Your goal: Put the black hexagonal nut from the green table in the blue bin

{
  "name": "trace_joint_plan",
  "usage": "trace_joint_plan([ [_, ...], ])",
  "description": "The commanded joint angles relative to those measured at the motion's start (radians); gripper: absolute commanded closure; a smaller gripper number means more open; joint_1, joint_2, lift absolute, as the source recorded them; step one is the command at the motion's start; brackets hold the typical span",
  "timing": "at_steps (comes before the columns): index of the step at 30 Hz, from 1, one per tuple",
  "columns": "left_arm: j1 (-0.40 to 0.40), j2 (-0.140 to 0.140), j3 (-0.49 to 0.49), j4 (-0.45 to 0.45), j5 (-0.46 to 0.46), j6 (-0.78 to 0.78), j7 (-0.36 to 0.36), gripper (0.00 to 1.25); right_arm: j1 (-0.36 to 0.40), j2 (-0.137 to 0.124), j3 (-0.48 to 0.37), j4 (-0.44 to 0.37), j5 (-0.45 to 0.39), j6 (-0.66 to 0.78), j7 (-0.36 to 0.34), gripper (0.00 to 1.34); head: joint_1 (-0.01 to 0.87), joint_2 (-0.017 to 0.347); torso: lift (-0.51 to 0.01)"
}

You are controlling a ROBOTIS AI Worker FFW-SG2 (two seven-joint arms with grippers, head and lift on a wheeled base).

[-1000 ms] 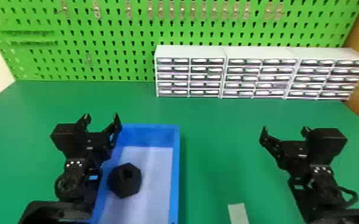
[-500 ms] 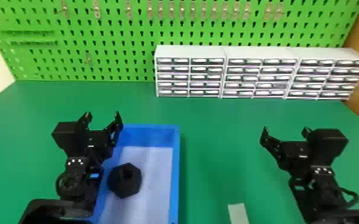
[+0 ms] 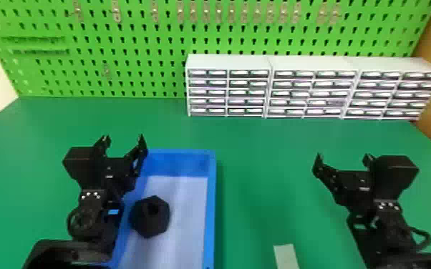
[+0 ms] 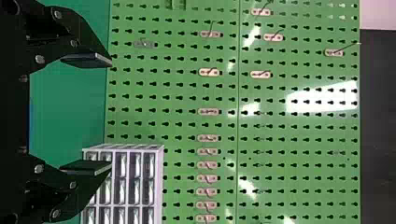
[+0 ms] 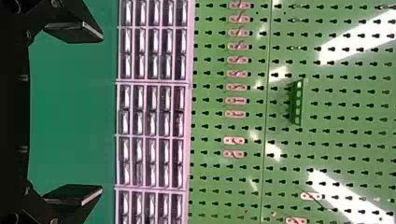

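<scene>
Black hexagonal nut (image 3: 145, 224) seems to lie flat in the blue bin (image 3: 211, 214); left gripper (image 3: 123, 138), right gripper (image 3: 343, 157) spread wide

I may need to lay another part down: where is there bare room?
Widest: the green table between the blue bin and right pincer, drawer cabinets behind, pale strip in front. The bin's floor right of the black nut is bare too. Crowded: the bin's left side, nut inside, left arm alongside.
</scene>
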Motion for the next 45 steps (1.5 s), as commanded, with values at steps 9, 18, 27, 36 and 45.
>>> trace_joint_plan([
  [9, 0.003, 0.0, -0.001, 0.0, 0.001, 0.0, 0.0, 0.47, 0.006, 0.002, -0.004, 0.0, -0.001, 0.002, 0.0, 0.16, 0.657, 0.057, -0.095],
  [18, 0.008, 0.0, 0.001, -0.002, 0.002, 0.0, 0.0, 0.47, 0.009, 0.005, -0.004, 0.0, -0.001, 0.002, 0.0, 0.16, 0.657, 0.057, -0.095],
  [27, 0.006, 0.0, -0.001, -0.002, 0.004, 0.0, 0.0, 0.47, 0.011, 0.003, -0.005, 0.0, 0.002, 0.002, 0.0, 0.16, 0.657, 0.057, -0.095],
  [36, 0.008, 0.0, 0.001, 0.0, 0.004, 0.0, 0.0, 0.47, 0.008, 0.0, -0.002, 0.0, 0.003, 0.007, 0.0, 0.16, 0.657, 0.057, -0.095],
  [45, 0.009, 0.0, 0.001, -0.002, 0.004, 0.0, 0.0, 0.47, 0.003, -0.002, 0.001, 0.0, 0.005, 0.01, 0.0, 0.16, 0.657, 0.057, -0.095],
])
